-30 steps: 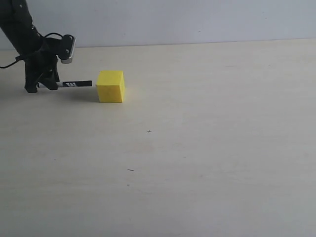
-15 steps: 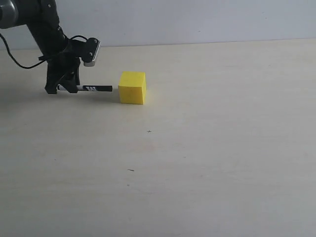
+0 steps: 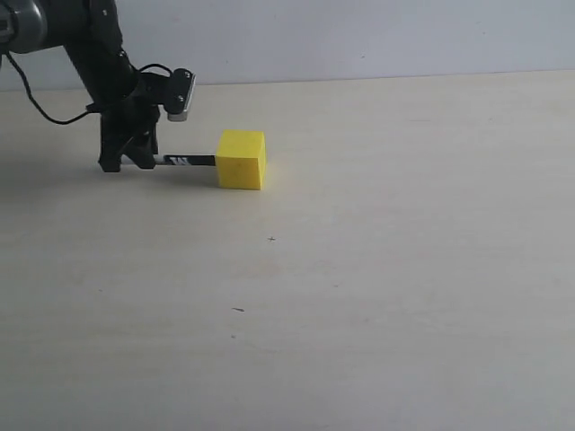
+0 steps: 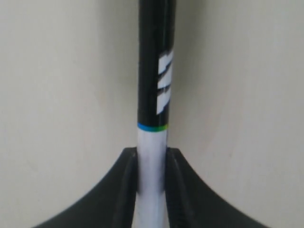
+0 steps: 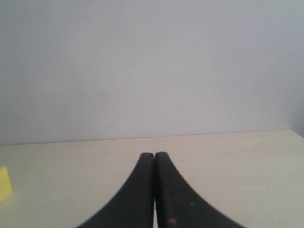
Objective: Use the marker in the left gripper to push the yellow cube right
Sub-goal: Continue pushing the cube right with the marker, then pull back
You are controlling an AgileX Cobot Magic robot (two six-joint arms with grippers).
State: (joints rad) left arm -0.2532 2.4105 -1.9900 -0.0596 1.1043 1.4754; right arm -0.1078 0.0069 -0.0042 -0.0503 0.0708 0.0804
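Note:
The yellow cube (image 3: pixel 241 159) rests on the pale table at the upper left of the exterior view. My left gripper (image 3: pixel 127 159) stands just left of it, shut on the marker (image 3: pixel 184 161). The marker lies level and points right, its black end meeting the cube's left face. In the left wrist view the left gripper (image 4: pixel 152 159) clamps the marker's (image 4: pixel 156 71) white barrel, and the black cap half sticks out ahead; the cube is out of that view. My right gripper (image 5: pixel 154 155) is shut on nothing, with a corner of the yellow cube (image 5: pixel 4 183) at the view's edge.
The light wooden table (image 3: pixel 377 269) stretches to the right of and in front of the cube, with a few tiny dark specks (image 3: pixel 237 310). A pale wall (image 3: pixel 359 36) runs along the table's far edge. Black cables (image 3: pixel 54 112) trail from the left arm.
Over the last second the left arm and marker moved right, and the cube slid right with them. In the last half second the cube stayed put while the gripper closed in on it.

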